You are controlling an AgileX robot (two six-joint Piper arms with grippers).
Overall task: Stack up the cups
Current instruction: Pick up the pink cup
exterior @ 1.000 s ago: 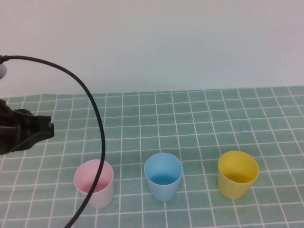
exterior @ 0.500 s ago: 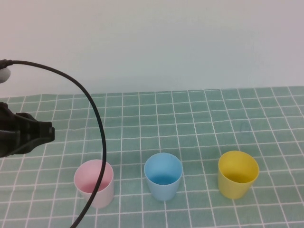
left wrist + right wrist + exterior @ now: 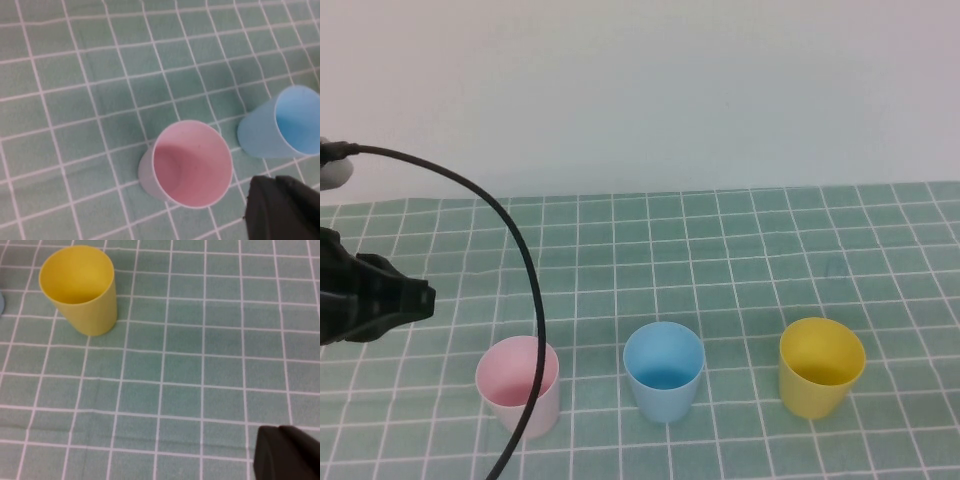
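Three cups stand upright in a row near the table's front: a pale pink cup [image 3: 518, 385] on the left, a light blue cup [image 3: 663, 370] in the middle, and a yellow cup [image 3: 820, 367] on the right. My left gripper [image 3: 420, 295] hovers at the left edge, just behind and left of the pink cup, shut and empty. In the left wrist view the gripper [image 3: 272, 184] is beside the pink cup [image 3: 190, 162] and the blue cup [image 3: 285, 125]. My right gripper [image 3: 277, 434] is shut and empty, well away from the yellow cup [image 3: 80, 287], and is out of the high view.
A green cloth with a white grid [image 3: 740, 260] covers the table, with a plain pale wall behind it. A black cable [image 3: 520, 260] arcs from the left arm across the front of the pink cup.
My left gripper has drifted slightly toward the table's front, and its cable has shifted with it. The cups have not moved.
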